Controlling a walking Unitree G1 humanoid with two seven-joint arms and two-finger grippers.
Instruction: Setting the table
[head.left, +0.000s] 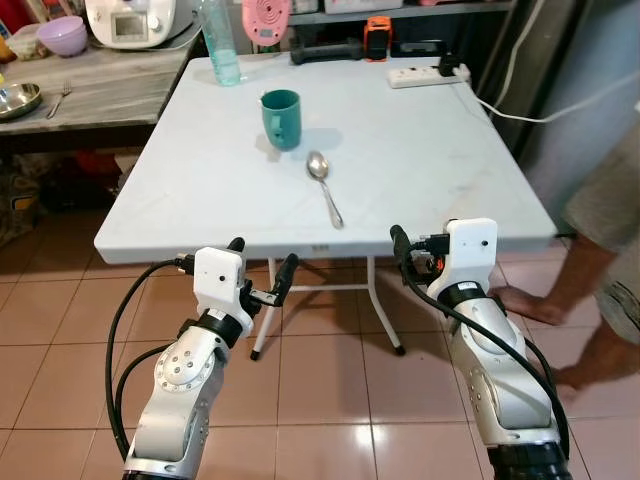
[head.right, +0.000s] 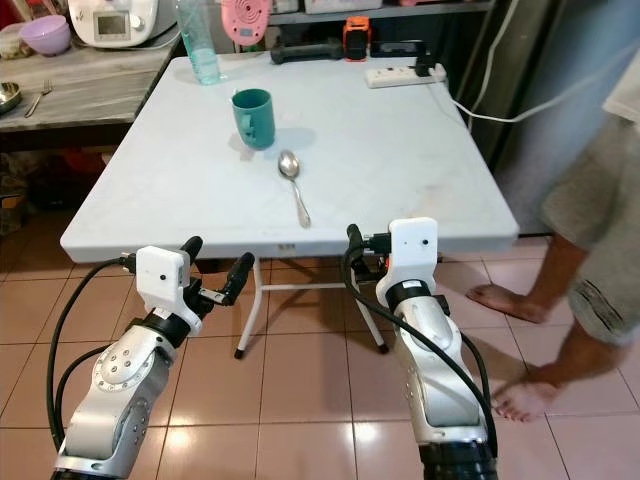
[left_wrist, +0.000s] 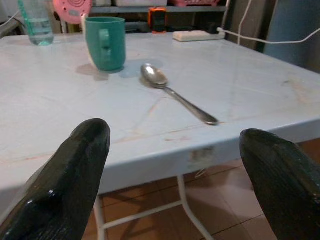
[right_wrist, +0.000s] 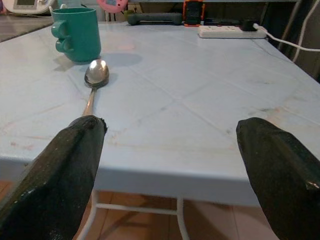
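A white folding table (head.left: 200, 205) stands in front of me. On it are a teal mug (head.left: 282, 118) and, just nearer to me, a metal spoon (head.left: 324, 185) with its handle pointing at the front edge. My left gripper (head.left: 262, 268) hovers open, just above and in front of the table's front edge, holding nothing. My right gripper (right_wrist: 170, 165) is also open and empty at the same edge, to the right of the spoon's handle. In the left wrist view, the mug (left_wrist: 104, 42) and spoon (left_wrist: 175, 95) lie ahead of the fingers.
A water bottle (head.left: 218, 45), a power strip (head.left: 428, 74) with its cable and a dumbbell (head.left: 325, 52) sit at the table's far edge. A wooden side table (head.left: 100, 90) on the left carries a bowl, a fork and a cooker. A person's bare feet (head.left: 525, 303) stand on the tiles to the right.
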